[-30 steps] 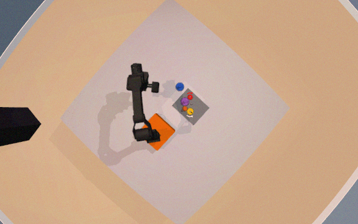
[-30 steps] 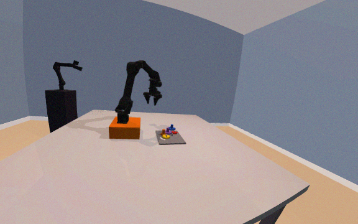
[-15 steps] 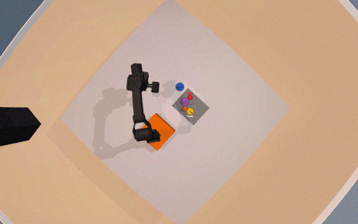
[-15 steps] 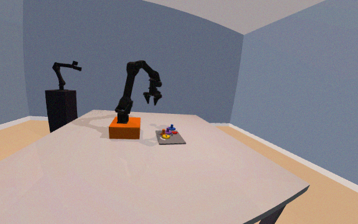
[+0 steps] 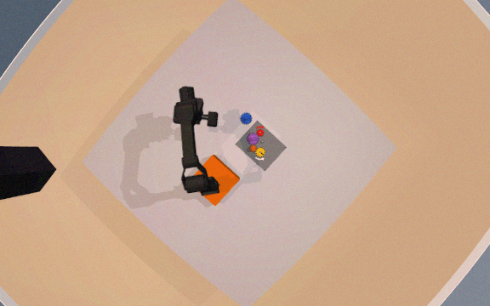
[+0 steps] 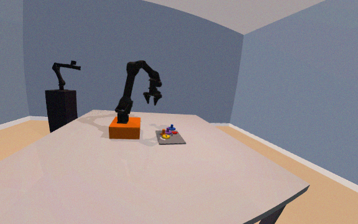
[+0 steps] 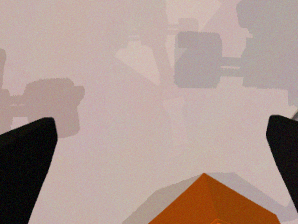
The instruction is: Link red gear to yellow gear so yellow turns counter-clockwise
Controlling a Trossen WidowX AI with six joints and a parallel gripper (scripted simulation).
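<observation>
The grey board (image 5: 272,149) (image 6: 173,140) lies on the table. On it are the red gear (image 5: 260,133) (image 6: 174,132) and the yellow gear (image 5: 262,152) (image 6: 166,136) with its black stripe. A purple gear (image 5: 253,138) (image 6: 168,132) and a small orange gear (image 5: 253,148) (image 6: 163,132) sit on the board between them, side by side. Whether their teeth mesh is too small to tell. A small peg (image 5: 262,142) shows right of the purple gear. A blue gear (image 5: 246,118) (image 6: 171,127) stands on the table beside the board. My gripper (image 6: 151,104) (image 7: 164,127) is open and empty, high above the table, away from the board.
The orange base block (image 5: 225,178) (image 6: 124,132) under the arm stands beside the board and shows at the bottom of the wrist view. A second arm on a black pedestal (image 6: 61,109) stands beyond the table. Arm shadows fall on the table (image 5: 313,127).
</observation>
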